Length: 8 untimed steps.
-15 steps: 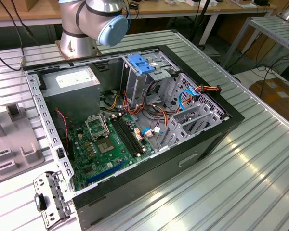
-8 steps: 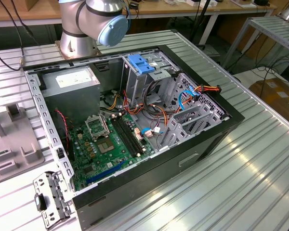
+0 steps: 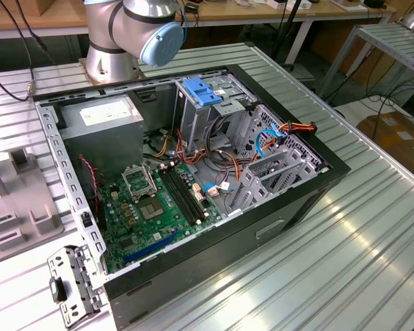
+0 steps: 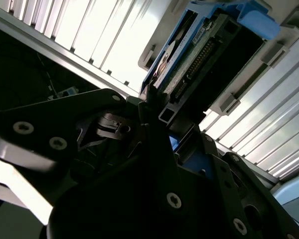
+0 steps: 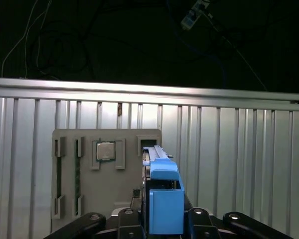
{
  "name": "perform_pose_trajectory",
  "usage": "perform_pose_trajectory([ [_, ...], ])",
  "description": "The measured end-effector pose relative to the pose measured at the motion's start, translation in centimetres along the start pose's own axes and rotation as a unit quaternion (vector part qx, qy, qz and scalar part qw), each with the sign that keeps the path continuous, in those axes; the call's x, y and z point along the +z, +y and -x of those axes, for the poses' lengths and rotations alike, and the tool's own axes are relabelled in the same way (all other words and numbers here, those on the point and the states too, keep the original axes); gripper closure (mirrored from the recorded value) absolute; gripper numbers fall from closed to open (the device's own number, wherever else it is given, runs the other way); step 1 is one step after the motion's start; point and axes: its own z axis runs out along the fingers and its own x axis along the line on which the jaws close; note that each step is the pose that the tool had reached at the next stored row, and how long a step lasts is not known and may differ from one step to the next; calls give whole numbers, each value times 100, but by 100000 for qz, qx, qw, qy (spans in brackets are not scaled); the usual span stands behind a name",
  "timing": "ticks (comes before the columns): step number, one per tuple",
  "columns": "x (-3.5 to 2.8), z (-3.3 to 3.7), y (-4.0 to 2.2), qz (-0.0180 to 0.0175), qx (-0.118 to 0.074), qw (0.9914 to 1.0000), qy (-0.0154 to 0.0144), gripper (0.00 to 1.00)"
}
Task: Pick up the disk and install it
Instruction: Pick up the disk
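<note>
Exterior view: ribbed metal table (image 3: 372, 227) broadest of all, bare and open along the exterior view's right. Carries an open computer case (image 3: 283, 221) lying on its side, its black rim framing the uncovered cavity. Beyond the case, arm base (image 3: 124, 31) standing on the table. Inside the case, by size: grey power-supply box (image 3: 103, 131) in the far corner toward the exterior view's left, green motherboard (image 3: 152, 207) flat on the floor, metal drive cage (image 3: 217, 117) near the middle with a light-blue bracket (image 3: 202, 92) on top, and loose cables (image 3: 224, 162) between cage and board. First wrist view: ribbed surface free on both sides of a grey fixture tray (image 5: 89, 189), with a straight aluminium edge rail (image 5: 139, 92) beyond it and darkness past that. Keeps a square processor chip (image 5: 105, 150) in one pocket of the tray. At the neighbouring slot, the disk (image 5: 163, 189) (image 4: 189, 64) stands on edge, its long axis running away from the gripper (image 5: 164, 219) (image 4: 162, 107) toward the edge rail. Jaws drawn narrow against its blue side rails, clamping it across its thickness. Cannot tell whether seated in the slot or lifted clear. Second wrist view: connector end of the disk turned toward the gripper body.
</note>
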Motion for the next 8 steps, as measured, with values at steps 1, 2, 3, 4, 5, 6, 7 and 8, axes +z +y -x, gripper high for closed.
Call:
perform_pose_trajectory([
  [1, -4, 0, 0, 6, 1, 100000, 2, 63],
  [2, -7, 0, 0, 2, -1, 100000, 0, 63],
  [3, -14, 1, 1, 2, 0, 100000, 2, 63],
  [4, -23, 1, 1, -2, 0, 100000, 1, 63],
  [5, -27, 2, 1, -2, -1, 100000, 0, 63],
  [6, -32, 2, 1, -1, 0, 100000, 0, 63],
  [7, -36, 2, 1, -2, 0, 100000, 0, 63],
  [8, -39, 3, 2, -4, -1, 100000, -1, 63],
])
